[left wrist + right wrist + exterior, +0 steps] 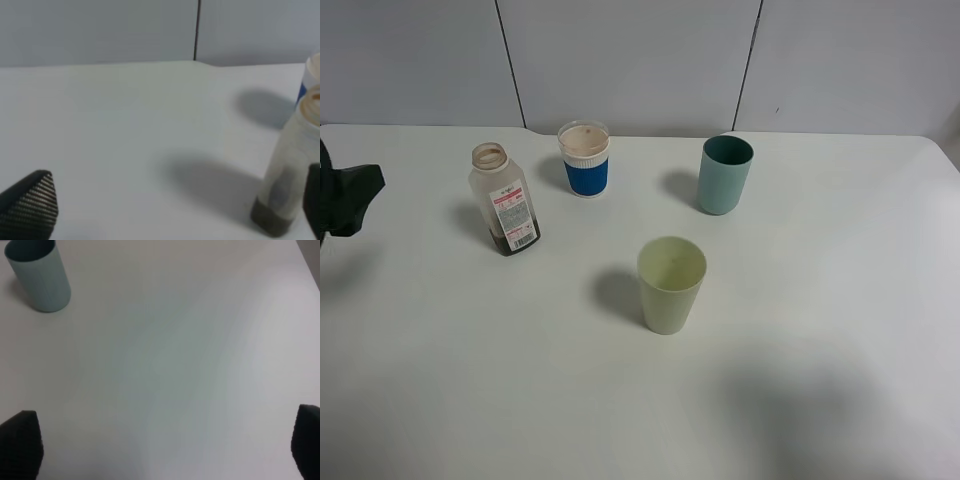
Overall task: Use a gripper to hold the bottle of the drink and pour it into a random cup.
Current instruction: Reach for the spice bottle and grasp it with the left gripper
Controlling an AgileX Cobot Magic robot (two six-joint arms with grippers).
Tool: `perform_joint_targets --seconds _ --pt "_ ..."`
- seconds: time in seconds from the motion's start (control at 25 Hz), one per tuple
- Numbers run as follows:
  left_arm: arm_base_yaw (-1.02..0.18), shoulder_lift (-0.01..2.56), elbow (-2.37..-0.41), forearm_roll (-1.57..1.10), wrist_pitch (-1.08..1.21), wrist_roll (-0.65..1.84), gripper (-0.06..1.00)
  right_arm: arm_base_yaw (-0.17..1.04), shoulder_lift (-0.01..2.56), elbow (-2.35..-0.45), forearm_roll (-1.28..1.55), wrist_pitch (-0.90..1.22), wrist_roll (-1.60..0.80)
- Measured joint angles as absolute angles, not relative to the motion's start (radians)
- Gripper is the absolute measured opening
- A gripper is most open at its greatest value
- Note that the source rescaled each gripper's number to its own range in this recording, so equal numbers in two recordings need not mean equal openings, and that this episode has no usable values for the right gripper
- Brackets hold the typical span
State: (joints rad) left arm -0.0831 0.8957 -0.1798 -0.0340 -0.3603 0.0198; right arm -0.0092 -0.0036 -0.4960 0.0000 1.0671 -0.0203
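- Nearest, mid-table, stands the cup point(671, 284): pale yellow-green, upright, seemingly empty.
- The right gripper point(164, 442) hovers over bare table point(840, 400) on the right. Its fingers are spread wide and hold nothing.
- Farther back on the left stands the bottle point(505, 200), uncapped, with a little brown liquid at its base. Nothing touches it.
- The left gripper point(172, 205) is at the table's left edge, to the left of the bottle and clear of it. Its fingers are spread wide with nothing between them.
- Farther still, a teal cup point(725, 175) stands on the right.
- Farthest, a blue-sleeved cup point(585, 160) stands just behind the bottle.
- The step in hand appears to be the approach, with no grasp made yet.
- The next move likely calls for the left gripper to travel right, bracket the bottle's body and close on it. The bottle should stay upright, since its mouth is open.
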Motion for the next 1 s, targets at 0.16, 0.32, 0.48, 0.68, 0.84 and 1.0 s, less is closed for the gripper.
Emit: perform_joint_targets --seconds 0.16,0.32,0.48,0.68,0.84,1.0 --pt "-0.083 1.022 -0.133 0.01 -0.544 0.02 0.86 -0.009 -0.004 -0.496 0.0 1.067 -0.02" --pt "-0.083 1.15 -0.066 0.037 -0.685 0.016 0.73 -0.009 -0.004 -0.496 0.0 1.067 -0.02" --pt "-0.083 1.262 -0.033 0.077 -0.83 -0.044 0.68 -0.009 -0.004 -0.496 0.0 1.067 -0.02" --pt "-0.083 1.395 -0.033 0.176 -1.017 -0.183 0.67 -0.009 -0.004 -0.496 0.0 1.067 -0.02" --pt "-0.083 1.496 -0.034 0.212 -1.088 -0.219 0.67 -0.009 -0.004 -0.496 0.0 1.067 -0.02" --pt "-0.083 1.586 -0.034 0.222 -1.142 -0.177 0.67 -0.009 -0.004 -0.496 0.0 1.067 -0.02"
